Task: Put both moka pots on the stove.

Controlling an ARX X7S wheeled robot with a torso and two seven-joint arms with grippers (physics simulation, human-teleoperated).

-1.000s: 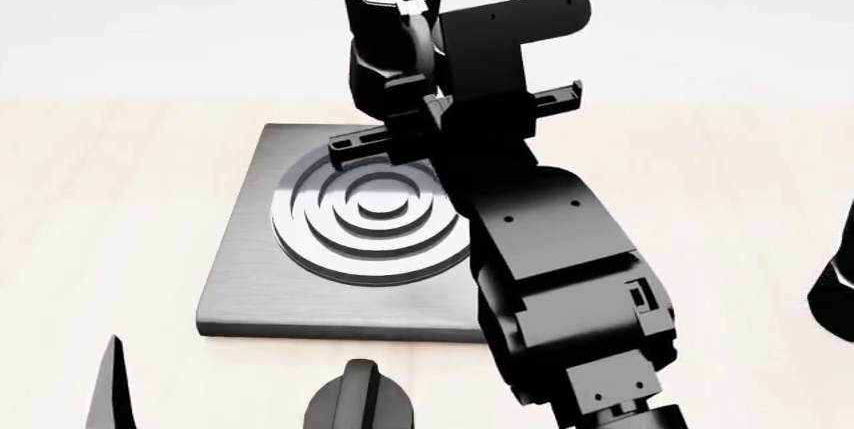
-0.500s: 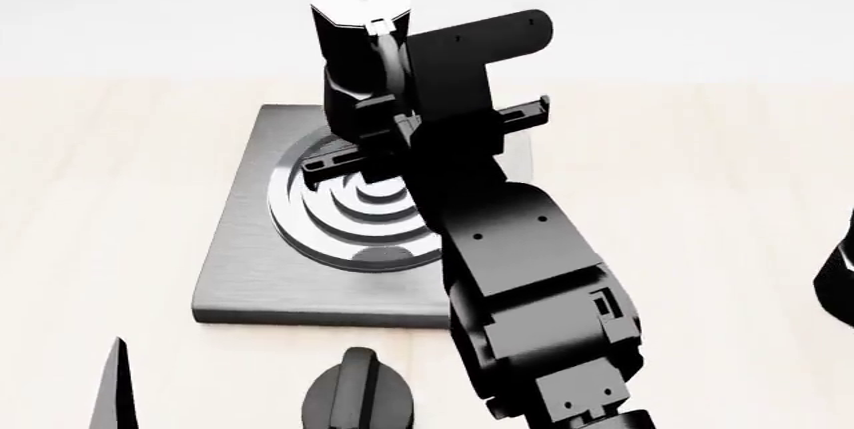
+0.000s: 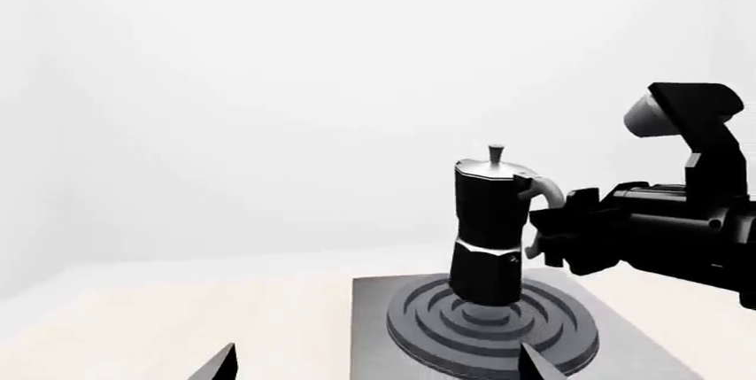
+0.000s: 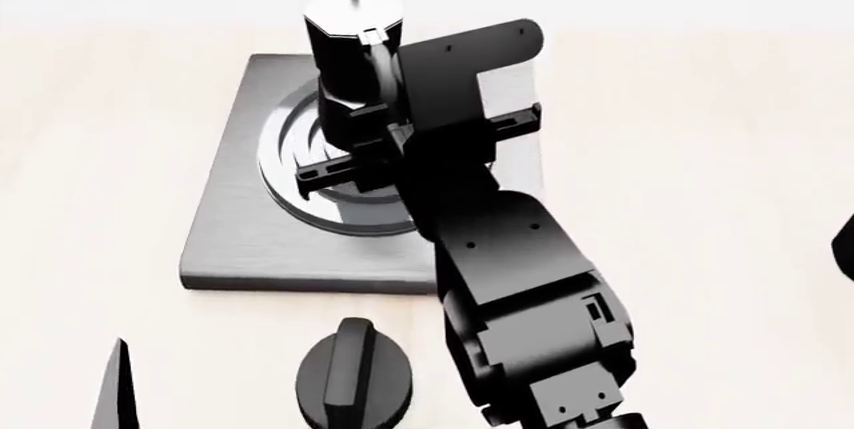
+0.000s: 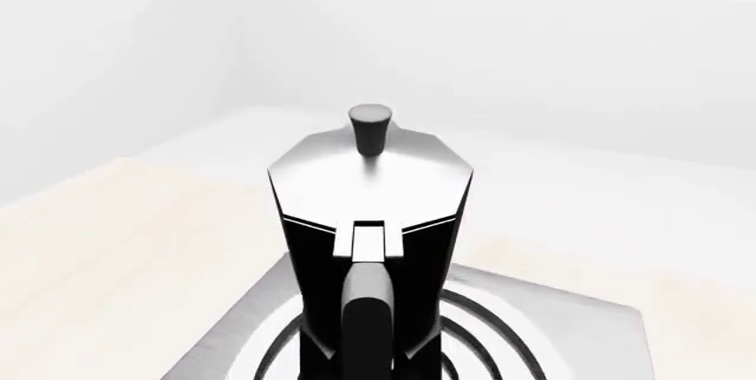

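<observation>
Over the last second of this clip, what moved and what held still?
The right gripper, still shut on the moka pot by its handle, lowered it towards the burner rings; the left wrist view shows its base at the rings, contact unclear. The head view shifted too. The knob stayed in front of the stove, and the pot stayed upright.
</observation>
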